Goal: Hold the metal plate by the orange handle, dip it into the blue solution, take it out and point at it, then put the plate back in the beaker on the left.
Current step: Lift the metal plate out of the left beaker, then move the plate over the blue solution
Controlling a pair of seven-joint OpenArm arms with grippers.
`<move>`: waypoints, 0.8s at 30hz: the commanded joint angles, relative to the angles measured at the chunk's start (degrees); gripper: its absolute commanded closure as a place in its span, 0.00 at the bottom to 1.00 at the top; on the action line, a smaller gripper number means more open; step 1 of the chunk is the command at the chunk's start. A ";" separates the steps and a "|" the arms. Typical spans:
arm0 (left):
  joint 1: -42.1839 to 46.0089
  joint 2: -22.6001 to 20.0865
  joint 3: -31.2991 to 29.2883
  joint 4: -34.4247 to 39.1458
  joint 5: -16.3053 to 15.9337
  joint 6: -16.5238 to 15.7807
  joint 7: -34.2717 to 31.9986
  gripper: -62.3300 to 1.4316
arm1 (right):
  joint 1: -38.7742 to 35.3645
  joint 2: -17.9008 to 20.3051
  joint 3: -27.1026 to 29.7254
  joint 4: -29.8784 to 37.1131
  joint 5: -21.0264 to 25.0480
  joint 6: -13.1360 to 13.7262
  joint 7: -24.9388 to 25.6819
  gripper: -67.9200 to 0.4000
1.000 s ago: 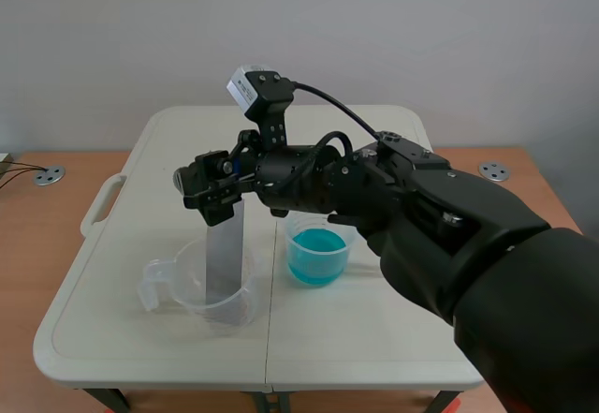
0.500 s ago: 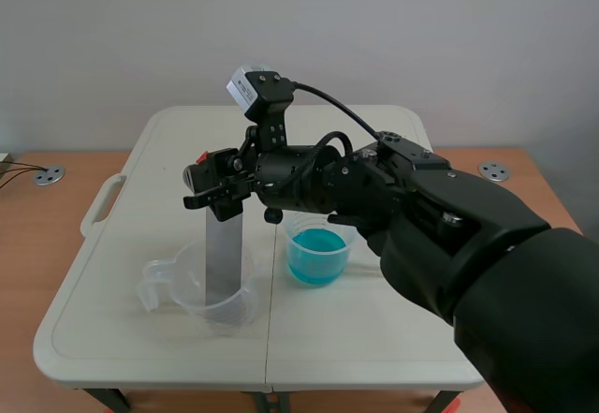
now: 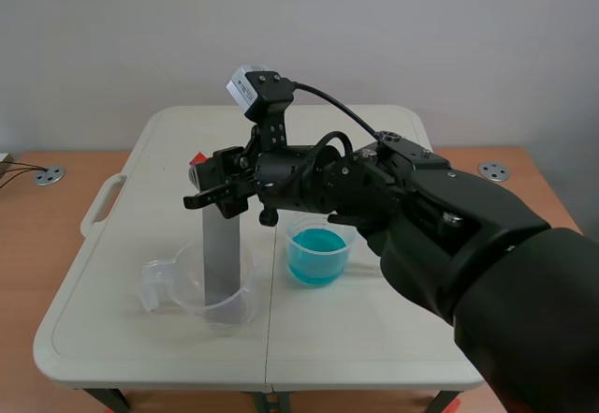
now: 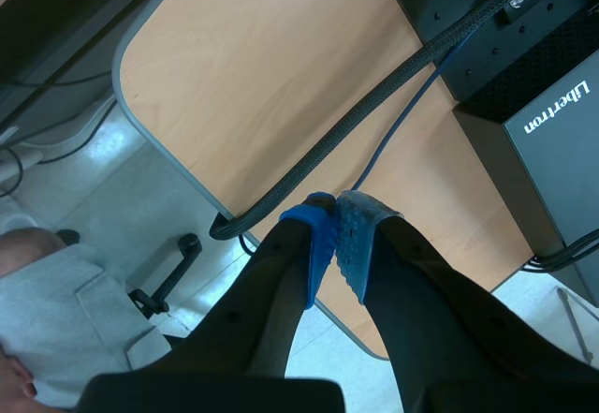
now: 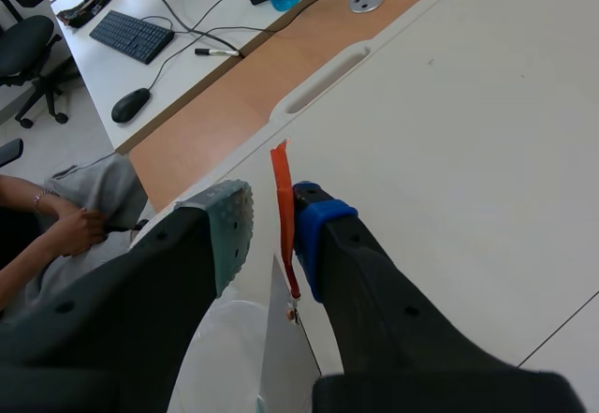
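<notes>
The metal plate (image 3: 222, 261) stands upright in the clear beaker (image 3: 187, 293), long axis vertical, orange handle (image 5: 283, 209) topmost; the right claw (image 5: 271, 218) hangs directly above that beaker, fingers parted, the handle between them, close against the blue pad (image 5: 316, 228) with a gap to the grey-green one; no grip on it, I judge; the blue solution (image 3: 316, 244) sits just right of the beaker; the left claw (image 4: 334, 235), pads pressed together on nothing, points well away from the beaker, so the right arm is nearer.

Right pincer (image 5: 271, 209) spread apart, orange handle (image 5: 283, 188) standing upright in the gap
</notes>
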 commanded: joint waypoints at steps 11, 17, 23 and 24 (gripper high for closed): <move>0.59 0.31 -0.11 0.55 -0.35 -0.11 -0.35 0.95 | 2.16 -0.31 -0.26 0.94 0.63 0.28 0.44 0.98; 0.59 0.31 -0.11 0.55 -0.35 -0.11 -0.35 0.95 | 1.84 -0.15 -0.26 0.96 0.63 3.26 0.68 0.98; 0.59 0.31 -0.11 0.55 -0.35 -0.11 -0.33 0.95 | 1.07 -0.15 -0.26 1.16 0.61 8.76 1.22 0.98; 0.59 0.31 -0.11 0.55 -0.35 -0.11 -0.33 0.95 | 0.90 -0.13 -0.26 1.25 0.59 9.51 1.33 0.98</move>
